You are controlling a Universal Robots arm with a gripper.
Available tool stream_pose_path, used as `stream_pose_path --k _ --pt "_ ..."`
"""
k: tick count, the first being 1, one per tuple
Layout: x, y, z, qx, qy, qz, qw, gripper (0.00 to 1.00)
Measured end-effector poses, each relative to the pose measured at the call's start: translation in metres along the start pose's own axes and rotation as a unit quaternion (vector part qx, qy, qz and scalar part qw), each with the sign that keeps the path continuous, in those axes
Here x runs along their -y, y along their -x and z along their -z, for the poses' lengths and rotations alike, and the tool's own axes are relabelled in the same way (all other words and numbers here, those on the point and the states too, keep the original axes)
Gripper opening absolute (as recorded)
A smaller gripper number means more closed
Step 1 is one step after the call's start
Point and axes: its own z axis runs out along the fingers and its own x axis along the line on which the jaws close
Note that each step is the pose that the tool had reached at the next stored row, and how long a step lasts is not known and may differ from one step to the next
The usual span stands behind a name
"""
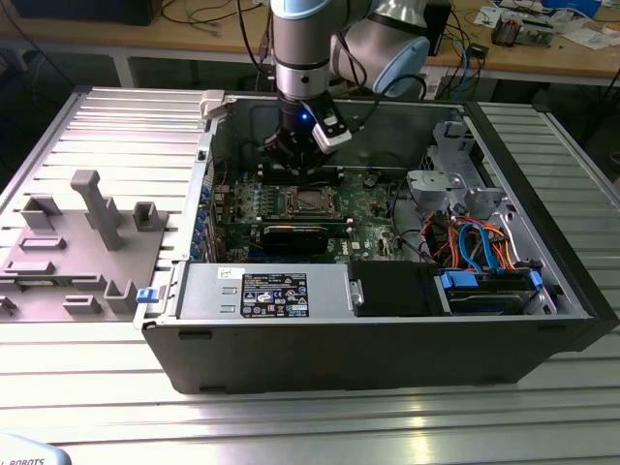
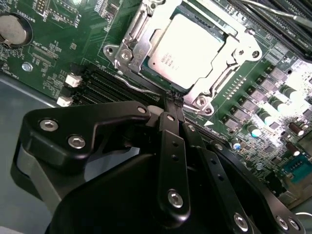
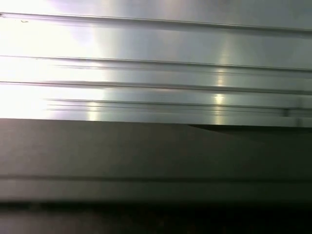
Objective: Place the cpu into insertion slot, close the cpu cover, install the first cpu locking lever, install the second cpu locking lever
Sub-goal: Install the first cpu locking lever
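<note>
Already seated in the insertion slot (image 2: pixel 187 53) under the lowered cpu cover (image 2: pixel 130 48), the cpu (image 2: pixel 187 51) waits as the clenched, empty gripper (image 2: pixel 174 100) hovers beside the socket's lever, where a steady, square push seems best.

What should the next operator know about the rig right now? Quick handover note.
Gripper: jaws together, holding nothing, tips at the socket's edge beside a lever.
CPU: seated in the insertion slot on the green motherboard.
CPU cover: closed down around the chip.
Done: CPU placed, cover closed.
Left: locking levers; I cannot tell whether either is latched.
</note>
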Motion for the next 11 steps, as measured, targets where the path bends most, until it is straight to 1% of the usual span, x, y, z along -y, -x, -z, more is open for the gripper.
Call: stream_pose_path --k 3,11 --pt "0.0005 0.0058 -0.0008 -0.0017 0.0000 0.000 1.00000 0.11" --pt "0.0013 0.0162 -0.0024 -0.0046 0.0001 0.000 0.99999 0.11"
